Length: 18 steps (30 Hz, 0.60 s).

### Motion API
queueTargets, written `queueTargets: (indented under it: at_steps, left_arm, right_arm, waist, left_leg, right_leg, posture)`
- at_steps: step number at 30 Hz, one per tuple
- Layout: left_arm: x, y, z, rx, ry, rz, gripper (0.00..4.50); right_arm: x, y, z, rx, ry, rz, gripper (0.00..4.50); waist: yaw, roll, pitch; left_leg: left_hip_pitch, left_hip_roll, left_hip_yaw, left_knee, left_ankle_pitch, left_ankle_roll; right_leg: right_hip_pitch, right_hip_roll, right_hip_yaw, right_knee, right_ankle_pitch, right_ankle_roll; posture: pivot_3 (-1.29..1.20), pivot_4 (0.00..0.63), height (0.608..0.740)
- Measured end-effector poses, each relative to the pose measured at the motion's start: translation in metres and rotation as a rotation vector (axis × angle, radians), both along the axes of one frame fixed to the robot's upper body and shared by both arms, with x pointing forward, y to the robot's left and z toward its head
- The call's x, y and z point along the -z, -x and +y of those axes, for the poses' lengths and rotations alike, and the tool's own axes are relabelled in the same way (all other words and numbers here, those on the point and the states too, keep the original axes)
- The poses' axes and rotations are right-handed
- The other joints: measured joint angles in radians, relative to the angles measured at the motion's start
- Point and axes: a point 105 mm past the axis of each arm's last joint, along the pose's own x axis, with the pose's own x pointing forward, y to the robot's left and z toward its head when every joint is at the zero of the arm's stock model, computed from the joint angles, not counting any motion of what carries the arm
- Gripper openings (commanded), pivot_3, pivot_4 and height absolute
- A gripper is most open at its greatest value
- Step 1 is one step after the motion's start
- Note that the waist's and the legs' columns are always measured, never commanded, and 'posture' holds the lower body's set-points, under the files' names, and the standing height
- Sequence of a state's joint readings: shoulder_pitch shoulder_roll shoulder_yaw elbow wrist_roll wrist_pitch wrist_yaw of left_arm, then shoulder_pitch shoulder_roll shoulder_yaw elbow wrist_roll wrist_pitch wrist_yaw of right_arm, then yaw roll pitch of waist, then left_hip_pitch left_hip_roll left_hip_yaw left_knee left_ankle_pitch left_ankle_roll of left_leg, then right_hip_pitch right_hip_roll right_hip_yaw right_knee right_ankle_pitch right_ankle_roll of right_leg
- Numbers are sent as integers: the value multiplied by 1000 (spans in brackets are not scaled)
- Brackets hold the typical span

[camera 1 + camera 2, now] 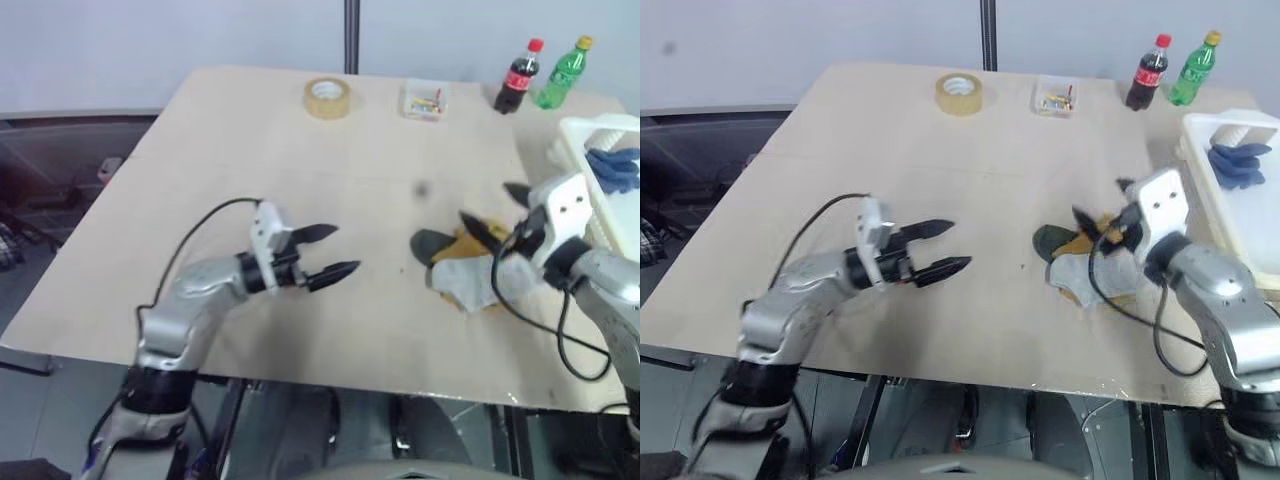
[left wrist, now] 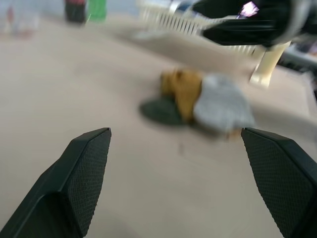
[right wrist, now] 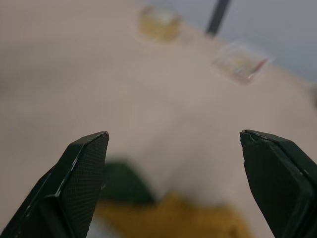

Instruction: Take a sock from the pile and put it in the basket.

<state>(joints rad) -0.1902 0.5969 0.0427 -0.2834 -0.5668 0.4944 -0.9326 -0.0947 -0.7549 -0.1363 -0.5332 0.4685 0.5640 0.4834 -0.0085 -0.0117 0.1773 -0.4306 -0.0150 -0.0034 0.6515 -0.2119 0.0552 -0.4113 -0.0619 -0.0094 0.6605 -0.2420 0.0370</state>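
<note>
The royal-blue sock (image 1: 612, 168) lies inside the white slotted basket (image 1: 1230, 122) at the table's right edge. The pile (image 1: 460, 265) rests on the table left of the basket, with mustard-yellow, dark green and light grey socks showing. My right gripper (image 1: 485, 202) hovers just above the pile's far side, open, with nothing between its fingers. My left gripper (image 1: 345, 249) is open and empty over bare table to the left of the pile, pointing toward it. In the left wrist view the pile (image 2: 198, 101) lies ahead of the spread fingers.
At the table's far edge stand a tape roll (image 1: 327, 97), a small clear box of colourful bits (image 1: 423, 100), a cola bottle (image 1: 518, 77) and a green bottle (image 1: 560, 72). Bare tabletop stretches across the left and middle. The front edge runs just under both arms.
</note>
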Motion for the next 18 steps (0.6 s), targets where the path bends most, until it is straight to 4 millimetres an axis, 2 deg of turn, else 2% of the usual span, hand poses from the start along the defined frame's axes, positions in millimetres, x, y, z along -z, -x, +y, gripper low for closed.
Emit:
queueTargets:
  at_steps: [2,3,6,7,8,13,18]
  left_arm:
    - [9,15,26,-60,-42,47,4500]
    - [13,22,45,-115,-72,75,4500]
    - [13,33,65,-168,-88,92,4500]
    - [10,46,83,-214,-106,116,4500]
    - [4,49,94,-250,-118,112,4500]
    - [-15,59,116,-313,-144,80,4500]
    - [-18,58,116,-323,-125,82,4500]
  right_arm:
    - [16,18,-6,-45,46,87,4404]
    - [22,27,-14,-49,62,128,4404]
    - [22,36,-26,-47,84,151,4404]
    - [20,47,-40,-39,113,180,4404]
    - [18,52,-49,-21,124,187,4404]
    - [20,67,-65,-9,141,242,4404]
    - [21,70,-65,-24,136,255,4404]
  waist:
    - [1,0,0]
    - [1,0,0]
    - [3,0,0]
    - [6,0,0]
    - [9,-1,0]
    - [23,-1,-1]
    - [24,-1,-1]
  left_leg:
    - [1,1,0,0,0,0]
    - [1,1,-1,0,0,0]
    - [1,1,-1,0,0,0]
    - [2,1,-1,1,0,-1]
    - [1,1,-1,1,0,-1]
    - [2,1,-1,2,0,-1]
    - [0,1,-1,2,0,-1]
  right_leg:
    - [0,0,0,0,0,0]
    - [0,0,0,0,-1,-1]
    - [0,-1,0,0,-2,-4]
    - [1,-2,0,0,-2,-4]
    - [1,-2,0,0,-2,-4]
    - [1,-2,-1,-1,-3,-4]
    - [1,-3,-1,-1,-2,-4]
  posture:
    - [0,150,740]
    - [0,150,740]
    - [0,150,740]
    - [0,150,740]
    - [0,150,740]
    - [0,150,740]
    - [0,150,740]
